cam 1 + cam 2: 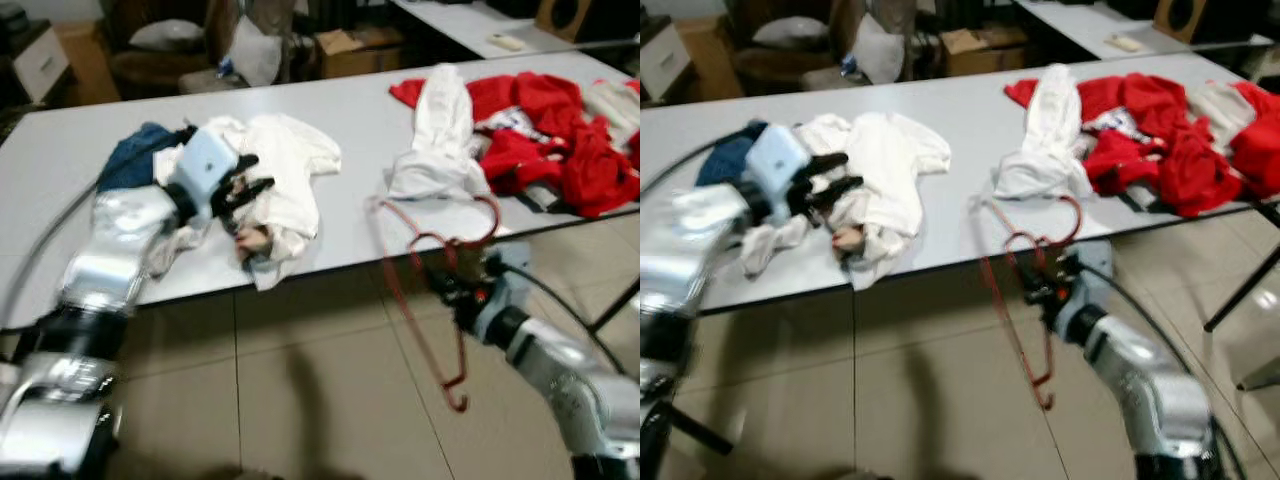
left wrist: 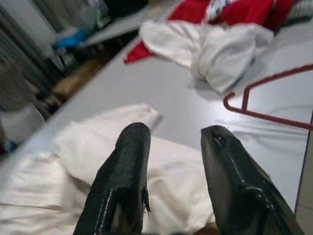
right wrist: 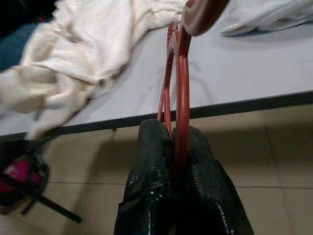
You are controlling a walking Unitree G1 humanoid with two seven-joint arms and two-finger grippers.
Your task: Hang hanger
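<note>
My right tool (image 3: 177, 147) is clamped on the red hanger (image 1: 425, 290), held off the counter (image 1: 360, 130) edge. Left tool (image 2: 171, 161) gapes over the white shirt (image 1: 285, 170).

Cluttered workroom or storage space: long grey tables (image 1: 360, 110) on tiled floor (image 1: 300, 400), cardboard boxes (image 1: 350, 45), heaped clothes (image 1: 540, 130).

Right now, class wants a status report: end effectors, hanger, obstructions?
Right end effector shut on red hanger, at table edge. Left end effector open over cream garment. Red clothes pile beyond hanger.
</note>
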